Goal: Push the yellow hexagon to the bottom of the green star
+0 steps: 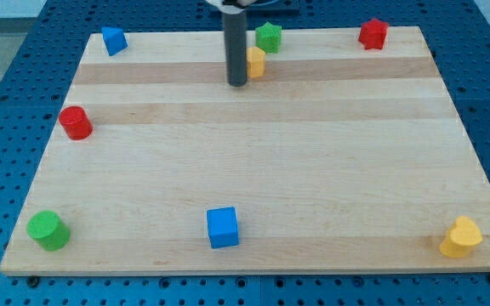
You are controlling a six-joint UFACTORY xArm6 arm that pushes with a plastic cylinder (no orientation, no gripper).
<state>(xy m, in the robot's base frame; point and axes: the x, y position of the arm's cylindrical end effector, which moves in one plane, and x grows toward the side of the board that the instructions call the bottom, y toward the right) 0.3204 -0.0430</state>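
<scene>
The yellow hexagon (256, 61) sits near the view's top centre, just below and slightly left of the green star (268, 36); the two look close or touching. My tip (236, 82) rests on the board right beside the hexagon's left side, partly covering it. The dark rod rises from there to the view's top.
The wooden board (253, 170) lies on a blue pegboard. A blue block (114, 40) is at top left, a red block (373, 33) at top right, a red cylinder (76, 122) at left, a green cylinder (48, 230) at bottom left, a blue cube (223, 227) at bottom centre, a yellow block (461, 237) at bottom right.
</scene>
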